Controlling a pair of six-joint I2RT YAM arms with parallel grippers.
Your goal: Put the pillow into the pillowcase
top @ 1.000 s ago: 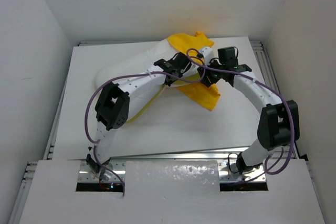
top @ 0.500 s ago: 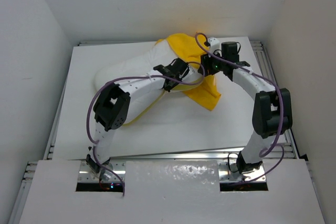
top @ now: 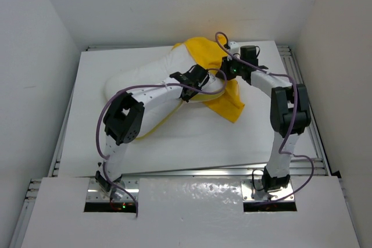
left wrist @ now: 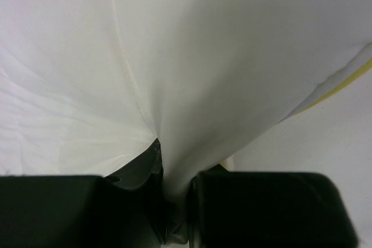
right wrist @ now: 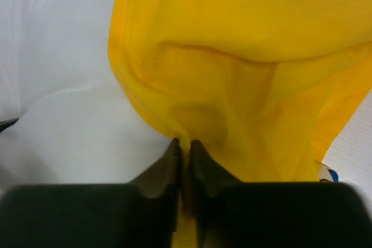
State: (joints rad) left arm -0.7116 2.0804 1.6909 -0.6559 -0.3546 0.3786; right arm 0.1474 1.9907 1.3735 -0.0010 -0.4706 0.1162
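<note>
Pillow (top: 139, 76) is lying slantwise across the left and middle of the counter (top: 192, 137). Its near-left end is showing bare, and its far-right end is disappearing under the yellow pillowcase (top: 203, 50).

At the middle of the pillow, the left fingers (left wrist: 148, 164) are pinching a thin ridge of its white cover, pressed almost together on it. That hold is looking shallow to me. If this arm is asked to shove the bulk forward, the fold is likely to slide out, or the stuffing may bunch at the opening instead of going in.

Further right, the pillowcase is draping over the pillow's end and trailing toward the near right in loose wrinkles, and a thin yellow edge is peeking from under the pillow's near side.

The right fingers (right wrist: 171, 164) are squeezing a gathered pleat of the yellow cloth, closed nearly tight on it. I cannot tell whether they are holding one layer or both. If both, the mouth is being held closed and the pillow will only push the case along the counter. Nothing is anchoring the case's closed end, so a hard pull could drag it toward the far edge.

The two wrists are working close together, with purple cables looping between them, so a snag or a knock is a real danger.
</note>
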